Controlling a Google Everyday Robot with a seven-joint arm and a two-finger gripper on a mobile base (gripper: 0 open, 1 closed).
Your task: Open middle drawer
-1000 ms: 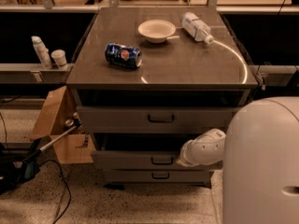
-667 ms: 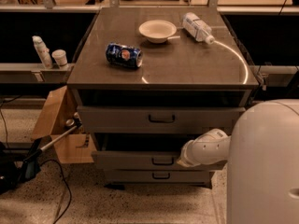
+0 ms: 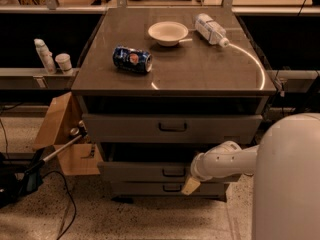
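Just beside jaws, middle drawer (image 3: 136,171)

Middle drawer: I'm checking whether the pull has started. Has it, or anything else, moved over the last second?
Only the gripper's jaws have visibly moved, opening wide. The middle drawer sits as it did, and the gripper stays low in front of the drawers, just right of and below its handle. The can, bowl and bottle on top are unchanged.
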